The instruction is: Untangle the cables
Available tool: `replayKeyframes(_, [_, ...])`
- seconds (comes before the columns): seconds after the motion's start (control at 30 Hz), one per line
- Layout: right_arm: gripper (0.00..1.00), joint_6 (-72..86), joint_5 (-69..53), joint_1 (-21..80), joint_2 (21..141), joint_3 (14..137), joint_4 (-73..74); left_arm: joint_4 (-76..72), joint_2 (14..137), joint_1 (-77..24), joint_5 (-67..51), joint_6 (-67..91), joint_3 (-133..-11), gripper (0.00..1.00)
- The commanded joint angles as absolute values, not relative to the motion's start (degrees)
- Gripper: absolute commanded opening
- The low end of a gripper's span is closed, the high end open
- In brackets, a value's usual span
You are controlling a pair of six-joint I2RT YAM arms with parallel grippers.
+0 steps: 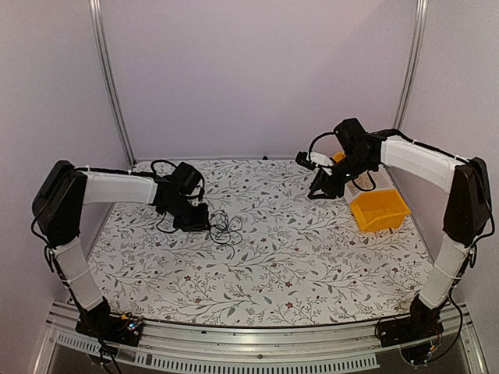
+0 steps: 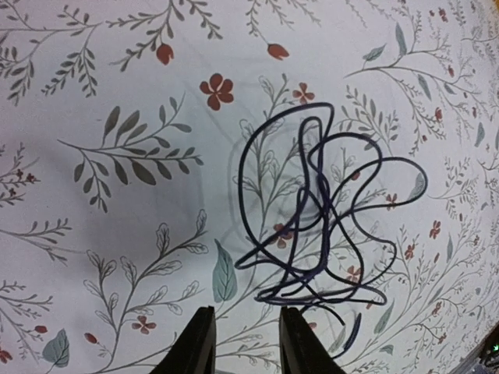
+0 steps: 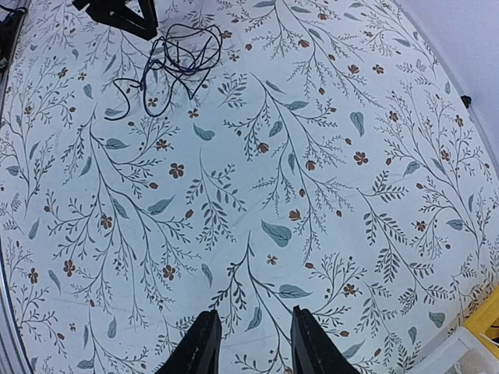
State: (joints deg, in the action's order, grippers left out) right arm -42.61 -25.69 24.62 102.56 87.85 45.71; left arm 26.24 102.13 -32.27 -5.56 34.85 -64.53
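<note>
The cables [image 1: 226, 226] lie as one tangled bunch of thin dark looping wires on the floral table cover, left of centre. My left gripper [image 1: 204, 222] sits low just left of the bunch. In the left wrist view its jaws [image 2: 247, 312] are open and empty, and the cables [image 2: 320, 226] lie just beyond and right of the fingertips. My right gripper [image 1: 318, 191] hangs above the far right of the table, well away from the bunch. It is open [image 3: 253, 313] over bare cloth, with the cables [image 3: 168, 58] far off at the upper left.
A yellow bin [image 1: 380, 210] stands at the right of the table under the right arm, with a clear container [image 1: 362, 183] behind it. The bin's corner [image 3: 487, 319] shows at the right wrist view's lower right. Walls close in the back and both sides.
</note>
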Motion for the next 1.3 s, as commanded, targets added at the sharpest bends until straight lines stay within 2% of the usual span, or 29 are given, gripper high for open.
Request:
replayKeyframes(0.0, [0.35,-40.7,-27.68,25.53,100.02,87.09,43.57,24.92,106.57,-31.28,-5.06,32.21,-67.35,0.26])
replayKeyframes(0.1, [0.35,-40.52,-27.73,26.09,100.11,87.36,43.8,24.73,108.01,-31.16,-4.41,31.2,-68.86,0.18])
replayKeyframes(0.23, [0.35,-40.34,-27.77,26.28,100.19,87.21,44.01,24.43,108.49,-31.03,-3.18,31.1,-69.96,0.17])
replayKeyframes(0.43, [0.35,-40.21,-27.57,26.66,100.37,87.19,44.38,25.57,108.76,-31.02,-2.97,30.64,-71.5,0.26])
replayKeyframes(0.53, [0.35,-40.34,-27.29,26.77,100.46,87.19,44.39,25.32,107.67,-30.94,-2.67,29.69,-71.2,0.36])
replayKeyframes(0.67, [0.35,-40.34,-27.25,26.73,100.84,87.41,44.38,24.97,108.69,-30.44,-3.25,27.82,-72.32,0.37])
replayKeyframes(1.0, [0.35,-40.25,-26.82,26.82,101.64,87.63,44.17,21.7,113.72,-30.1,-9.81,23.65,-76.6,0.29])
replayKeyframes(1.27, [0.35,-40.19,-26.26,26.88,101.78,87.36,43.95,20.61,113.7,-30.07,-12.44,22.32,-76.08,0.14])
